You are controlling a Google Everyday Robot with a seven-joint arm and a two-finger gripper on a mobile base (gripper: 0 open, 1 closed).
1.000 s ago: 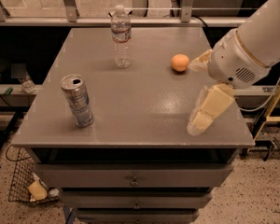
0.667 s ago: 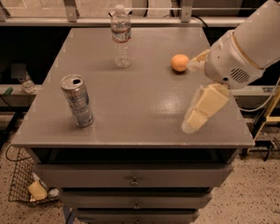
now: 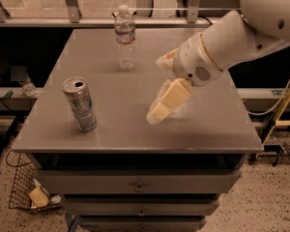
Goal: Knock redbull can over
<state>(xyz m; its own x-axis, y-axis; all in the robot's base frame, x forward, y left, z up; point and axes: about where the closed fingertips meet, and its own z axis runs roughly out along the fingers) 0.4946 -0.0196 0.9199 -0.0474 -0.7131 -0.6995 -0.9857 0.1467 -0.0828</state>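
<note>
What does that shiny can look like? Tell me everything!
The can is slim, silvery metal with darker bluish patches, and there is a dark hole in its round top. It stands upright near the front left corner of the table, touching only the tabletop. The gripper hangs to its right, open, not touching it.

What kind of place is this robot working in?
Probably a lab or workshop: a gray drawer workbench, speckled floor, a wire basket. The gripper hovers over the tabletop, apart from the redbull can.
</note>
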